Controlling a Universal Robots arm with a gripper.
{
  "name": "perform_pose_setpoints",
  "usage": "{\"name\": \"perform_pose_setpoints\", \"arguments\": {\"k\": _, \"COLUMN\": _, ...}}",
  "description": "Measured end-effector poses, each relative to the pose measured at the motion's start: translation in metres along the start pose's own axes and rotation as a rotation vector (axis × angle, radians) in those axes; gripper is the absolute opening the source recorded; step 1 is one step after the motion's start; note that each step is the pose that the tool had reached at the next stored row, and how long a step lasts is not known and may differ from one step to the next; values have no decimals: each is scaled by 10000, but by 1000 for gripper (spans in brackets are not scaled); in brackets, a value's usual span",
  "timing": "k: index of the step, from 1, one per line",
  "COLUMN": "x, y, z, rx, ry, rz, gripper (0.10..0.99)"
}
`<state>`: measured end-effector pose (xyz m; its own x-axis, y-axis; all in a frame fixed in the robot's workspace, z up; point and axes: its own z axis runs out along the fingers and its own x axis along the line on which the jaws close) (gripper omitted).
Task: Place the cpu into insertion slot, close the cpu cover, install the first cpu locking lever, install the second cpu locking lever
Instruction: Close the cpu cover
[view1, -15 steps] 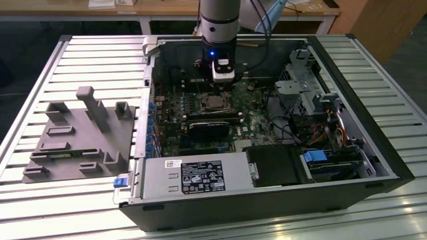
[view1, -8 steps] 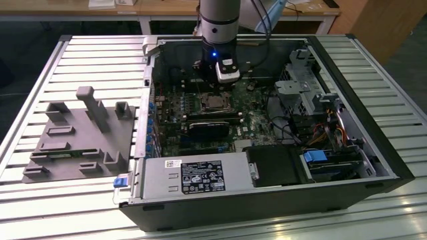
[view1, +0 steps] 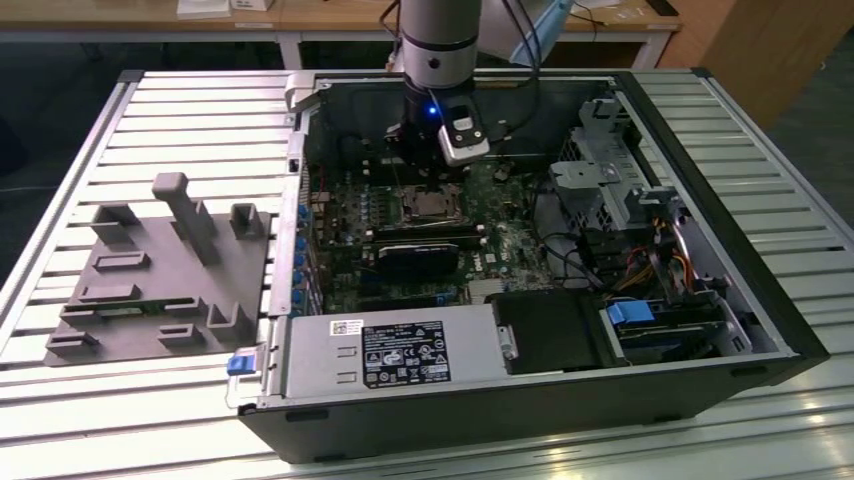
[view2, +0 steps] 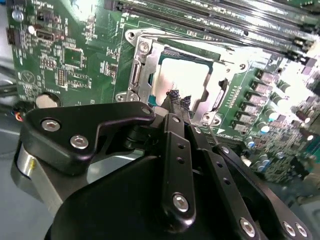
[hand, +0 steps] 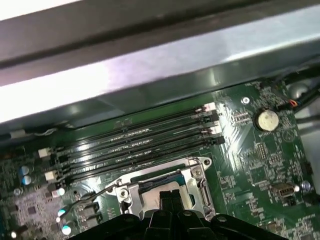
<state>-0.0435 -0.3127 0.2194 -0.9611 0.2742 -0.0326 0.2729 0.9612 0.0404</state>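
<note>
Gripper (view2: 179, 100) fingers are drawn together with nothing visible between them; the tips hang just above the near edge of the slot (view1: 430, 205), close to the board but with no contact evident. Just beyond the tips, the cpu (view2: 186, 75) is seated in the slot, its bright metal top facing up. The cover (view2: 150, 65) appears to lie flat around the cpu, framing it on all sides. In the first wrist view, a thin wire lever (hand: 92, 198) projects from one corner of the slot toward a group of capacitors and looks unlatched. Judged from this layout, placement and cover closing are complete, and the step in hand is installation of the first locking lever. That step calls for accurate tip contact on a slender wire, pressed down and hooked under its retaining tab without the tips slipping onto the cpu. Beyond the slot run the memory slots (hand: 135, 142), then the chassis wall (hand: 160, 70).
</note>
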Motion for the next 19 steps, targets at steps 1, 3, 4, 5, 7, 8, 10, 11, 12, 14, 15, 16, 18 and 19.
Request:
{"name": "perform_pose_setpoints", "arguments": {"k": 1, "x": -1, "y": -5, "z": 0, "rx": -2, "ry": 3, "rz": -76, "gripper": 102}}
{"name": "perform_pose_setpoints", "arguments": {"k": 3, "x": -4, "y": -22, "z": 1, "rx": -6, "ry": 7, "rz": -176, "gripper": 102}}
{"name": "perform_pose_setpoints", "arguments": {"k": 4, "x": -6, "y": -33, "z": 1, "rx": -7, "ry": 9, "rz": -217, "gripper": 102}}
{"name": "perform_pose_setpoints", "arguments": {"k": 5, "x": -7, "y": -43, "z": 2, "rx": -9, "ry": 11, "rz": -258, "gripper": 102}}
{"name": "perform_pose_setpoints", "arguments": {"k": 7, "x": -11, "y": -65, "z": 2, "rx": -11, "ry": 14, "rz": -343, "gripper": 102}}
{"name": "perform_pose_setpoints", "arguments": {"k": 8, "x": -13, "y": -73, "z": 2, "rx": -12, "ry": 17, "rz": -395, "gripper": 102}}
{"name": "perform_pose_setpoints", "arguments": {"k": 10, "x": -15, "y": -87, "z": 3, "rx": -16, "ry": 21, "rz": -514, "gripper": 102}}
{"name": "perform_pose_setpoints", "arguments": {"k": 11, "x": -14, "y": -95, "z": 4, "rx": -18, "ry": 23, "rz": -569, "gripper": 102}}
{"name": "perform_pose_setpoints", "arguments": {"k": 12, "x": -10, "y": -102, "z": 4, "rx": -20, "ry": 24, "rz": -621, "gripper": 102}}
{"name": "perform_pose_setpoints", "arguments": {"k": 14, "x": 0, "y": -113, "z": 7, "rx": -25, "ry": 23, "rz": -728, "gripper": 102}}
{"name": "perform_pose_setpoints", "arguments": {"k": 15, "x": 8, "y": -119, "z": 9, "rx": -28, "ry": 21, "rz": -779, "gripper": 102}}
{"name": "perform_pose_setpoints", "arguments": {"k": 16, "x": 16, "y": -124, "z": 10, "rx": -30, "ry": 18, "rz": -818, "gripper": 102}}
{"name": "perform_pose_setpoints", "arguments": {"k": 18, "x": 38, "y": -134, "z": 14, "rx": -35, "ry": 12, "rz": -880, "gripper": 102}}
{"name": "perform_pose_setpoints", "arguments": {"k": 19, "x": 50, "y": -140, "z": 16, "rx": -36, "ry": 11, "rz": -912, "gripper": 102}}
